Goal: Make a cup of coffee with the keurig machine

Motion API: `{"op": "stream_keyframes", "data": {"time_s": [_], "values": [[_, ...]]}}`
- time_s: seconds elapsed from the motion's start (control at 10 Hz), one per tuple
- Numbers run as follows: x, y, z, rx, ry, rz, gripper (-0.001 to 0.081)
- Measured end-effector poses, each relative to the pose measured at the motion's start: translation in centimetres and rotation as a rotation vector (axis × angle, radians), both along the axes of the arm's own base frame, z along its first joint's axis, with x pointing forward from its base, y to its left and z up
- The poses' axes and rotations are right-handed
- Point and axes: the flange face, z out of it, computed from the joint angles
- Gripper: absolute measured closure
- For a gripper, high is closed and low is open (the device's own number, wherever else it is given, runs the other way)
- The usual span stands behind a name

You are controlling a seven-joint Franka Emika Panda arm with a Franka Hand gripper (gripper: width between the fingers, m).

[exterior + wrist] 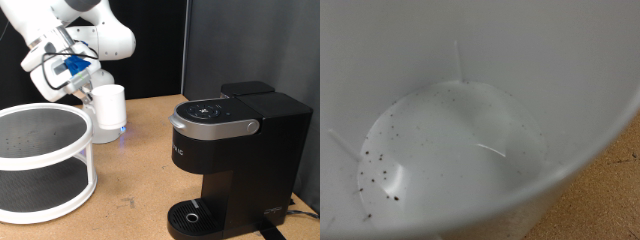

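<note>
The gripper sits at the rim of the cup, on the side facing the exterior view's left. The wrist view is filled by the cup's white inside, with dark specks on its floor, so the camera looks almost straight down into it. That suggests one finger is at or inside the rim. The claw is closed on the cup.

The cup hangs upright above the brown table, its long axis vertical, just beside the white two-tier rack at the exterior view's left. A small bluish glow shows at the cup's foot.

The keurig stands well apart, toward the exterior view's right and bottom. Its lid is down and its round drip tray is bare. So the cup is not yet under the spout, and from the claw the tray lies to the right and downward in the exterior view, across open table.
</note>
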Motion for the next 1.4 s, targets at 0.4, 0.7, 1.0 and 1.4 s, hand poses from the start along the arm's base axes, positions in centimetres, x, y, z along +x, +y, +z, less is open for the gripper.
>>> {"op": "stream_keyframes", "data": {"time_s": [0.4, 0.7, 1.0, 1.4], "values": [[2.7, 2.6, -1.0, 0.002, -0.009, 0.01, 0.0743], [2.3, 2.3, -2.1, 0.006, 0.006, 0.025, 0.0743], [3.0, 2.8, -5.9, -0.06, 0.065, 0.022, 0.0743], [4.7, 4.6, -10.9, -0.082, 0.053, 0.002, 0.0743]]}}
